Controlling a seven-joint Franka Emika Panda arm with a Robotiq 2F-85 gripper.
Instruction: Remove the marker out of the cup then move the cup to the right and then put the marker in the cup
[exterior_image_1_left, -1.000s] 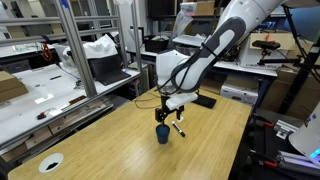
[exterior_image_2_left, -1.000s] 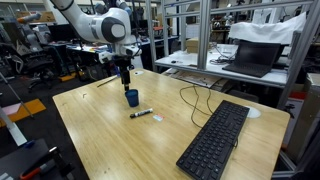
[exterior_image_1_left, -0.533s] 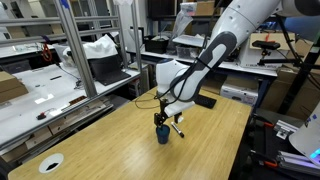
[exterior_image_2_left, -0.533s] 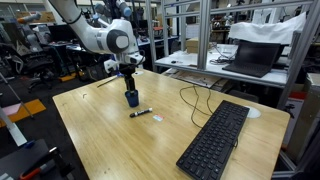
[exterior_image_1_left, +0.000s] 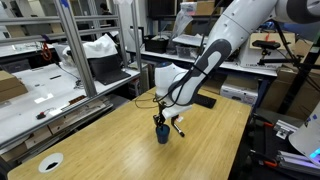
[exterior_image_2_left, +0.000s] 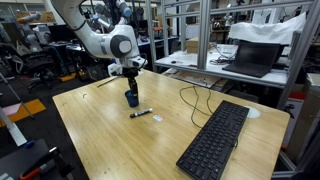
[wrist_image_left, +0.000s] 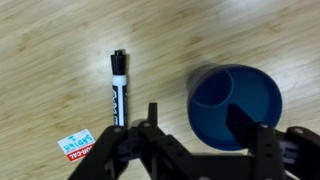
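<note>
Marker (wrist_image_left: 118, 85) is out of the cup (wrist_image_left: 235, 100), flat on the tabletop (exterior_image_2_left: 100, 130) just beside it, in the half away from the keyboard (exterior_image_2_left: 214, 140). In the wrist view its long axis runs across the jaws' closing line.

Gripper (wrist_image_left: 198, 125) sits over the cup with one finger inside and one outside, straddling the wall on the marker side. Jaws parted, not yet pinching.

A second ago the gripper hung higher and wider. It has since come down and begun to narrow. Cup and marker unmoved.
</note>
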